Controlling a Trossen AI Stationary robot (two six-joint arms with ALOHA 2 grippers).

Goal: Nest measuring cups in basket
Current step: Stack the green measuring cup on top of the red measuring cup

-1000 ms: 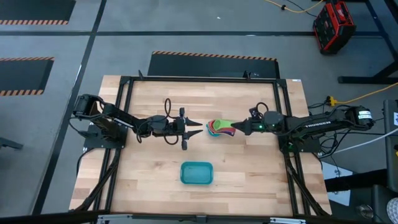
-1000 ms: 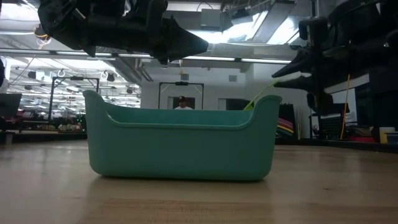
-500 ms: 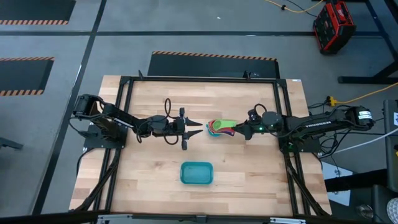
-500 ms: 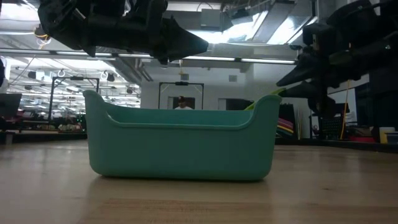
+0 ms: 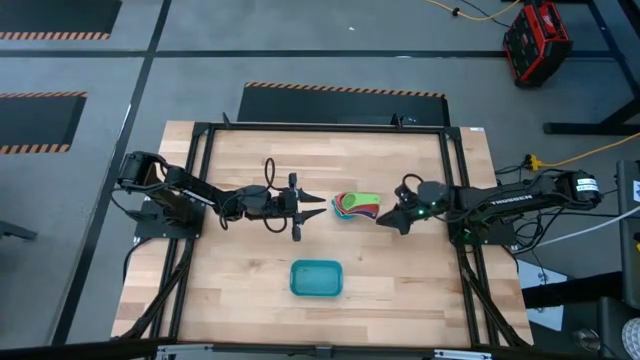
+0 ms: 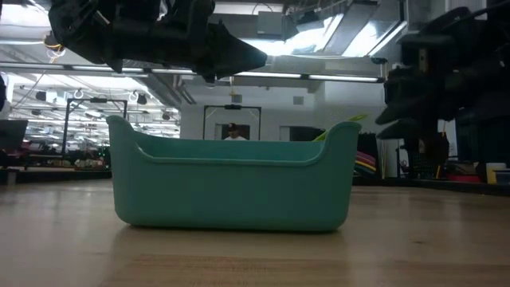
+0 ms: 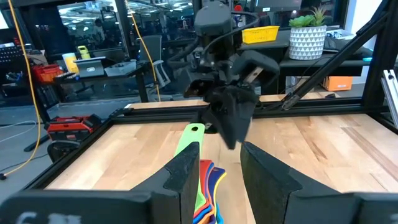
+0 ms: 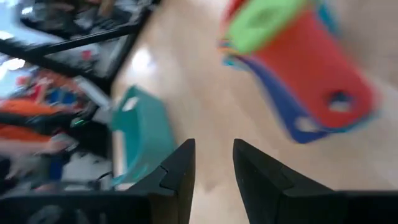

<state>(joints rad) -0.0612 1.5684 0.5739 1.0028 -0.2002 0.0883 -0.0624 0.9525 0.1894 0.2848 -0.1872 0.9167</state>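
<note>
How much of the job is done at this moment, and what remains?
Done: the cups sit nested in one stack at mid-table, handles fanned out. In hand: nothing; the right gripper is beside the stack with empty jaws, and the left gripper waits open on the other side. Left: the basket is empty, so the stack must go in.

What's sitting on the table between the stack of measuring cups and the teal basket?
Nothing: in the high view, only bare wood of the table separates the stack of measuring cups from the basket, which sits nearer the front edge.
</note>
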